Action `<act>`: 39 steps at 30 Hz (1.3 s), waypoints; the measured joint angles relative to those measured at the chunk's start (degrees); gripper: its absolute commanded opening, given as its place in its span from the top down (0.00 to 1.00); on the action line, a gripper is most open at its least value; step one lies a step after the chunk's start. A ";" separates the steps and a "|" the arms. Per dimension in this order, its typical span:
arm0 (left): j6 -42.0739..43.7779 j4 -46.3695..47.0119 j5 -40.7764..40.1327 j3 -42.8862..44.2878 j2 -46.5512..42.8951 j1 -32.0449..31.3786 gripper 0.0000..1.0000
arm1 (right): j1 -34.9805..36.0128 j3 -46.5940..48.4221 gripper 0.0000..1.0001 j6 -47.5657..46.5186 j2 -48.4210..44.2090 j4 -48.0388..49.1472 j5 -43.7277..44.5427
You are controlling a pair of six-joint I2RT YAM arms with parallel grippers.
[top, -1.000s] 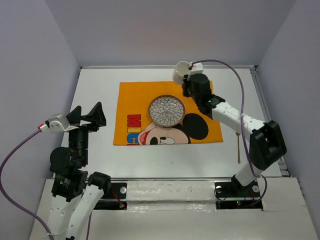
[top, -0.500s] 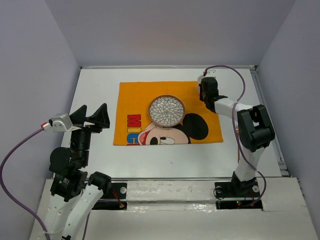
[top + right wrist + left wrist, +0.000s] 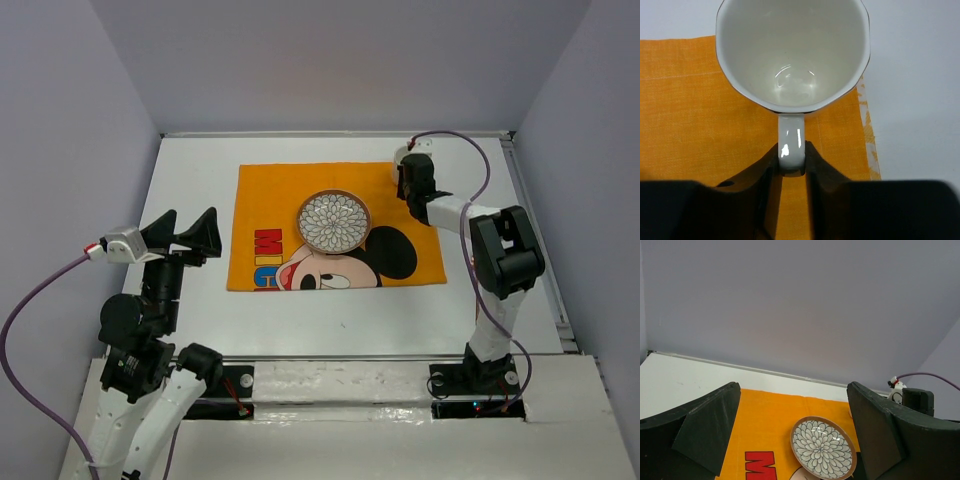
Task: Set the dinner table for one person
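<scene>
Over the far right corner of the orange placemat [image 3: 290,200], the top view shows the right gripper [image 3: 411,176] with a white cup [image 3: 402,154] just past its tip. The right arm reaches out long and low from its base, folded at the elbow, with the wrist pointing away from the robot. The placemat lies flat on the dinner table [image 3: 195,170], and a patterned plate [image 3: 333,221] sits at the placemat's middle. The left gripper [image 3: 185,231] hangs spread wide and empty off the placemat's left edge, raised on an upright arm.

From the left wrist, the left gripper [image 3: 794,405] frames the plate [image 3: 822,447] on the placemat [image 3: 765,407], both fingers well apart and touching nothing.

From the right wrist, the right gripper [image 3: 791,162] is loosening around the cup's handle [image 3: 791,142], one dark finger on each side. The cup [image 3: 792,50] stands upright and empty, and its bowl straddles the placemat's [image 3: 690,125] right hem, with bare dinner table [image 3: 912,75] beyond. I cannot tell whether the base is down.

The step looks like setting the cup down. To do it well, the base should sit wholly on one surface, not across the hem, and be felt flat before release. The fingers should then part evenly and back straight off along the handle so the cup is not tipped.
</scene>
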 measured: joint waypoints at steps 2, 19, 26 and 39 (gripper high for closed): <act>0.00 0.00 0.11 0.00 0.00 0.00 0.01 | 0.02 -0.79 0.31 1.40 -0.33 1.07 0.52; 0.07 0.04 0.11 0.00 -3.58 -3.52 0.01 | -12.70 -26.36 0.57 18.21 -38.91 -9.81 4.81; 0.09 0.02 -0.26 0.00 -4.94 -7.08 0.01 | -22.62 -37.94 0.50 25.03 -48.74 -24.24 -2.89; 0.76 -0.02 -2.03 0.00 -8.68 -11.19 0.01 | -24.81 -28.92 0.50 26.58 -40.76 -42.53 -8.13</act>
